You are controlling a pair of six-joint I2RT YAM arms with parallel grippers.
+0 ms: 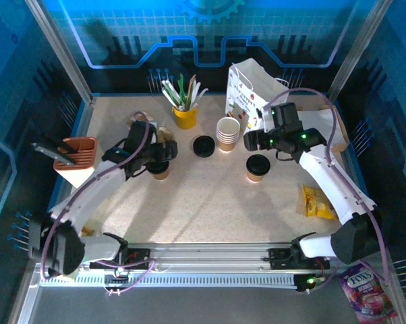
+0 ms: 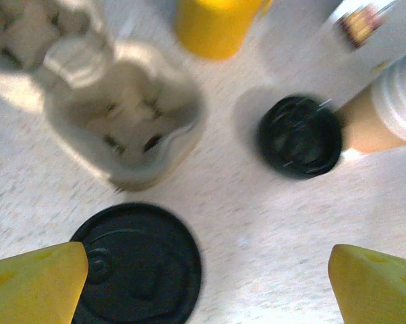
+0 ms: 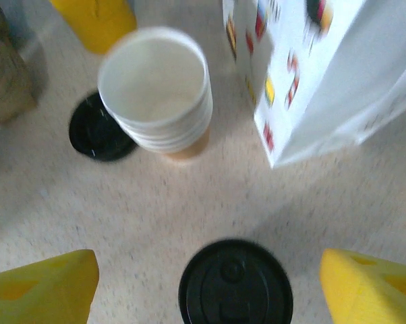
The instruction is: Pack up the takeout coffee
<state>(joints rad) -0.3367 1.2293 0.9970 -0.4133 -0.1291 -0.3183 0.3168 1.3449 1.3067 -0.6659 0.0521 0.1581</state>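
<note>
1 lidded coffee cup (image 3: pixel 235 283) stood upright directly below the right gripper (image 3: pixel 206 287), roughly centred between its wide-spread, empty fingers (image 3: pixel 41 287), with the white bag (image 3: pixel 324 74) just ahead and to the right. The other cup (image 2: pixel 135 263) sat below the left gripper (image 2: pixel 203 287), off-centre toward 1 finger (image 2: pixel 34 283), jaws equally wide, holding nothing. Each arm was nearest its own cup

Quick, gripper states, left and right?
Left gripper: open, holding nothing, a lidded coffee cup beneath it.
Right gripper: open, holding nothing, the other lidded cup beneath it.
</note>
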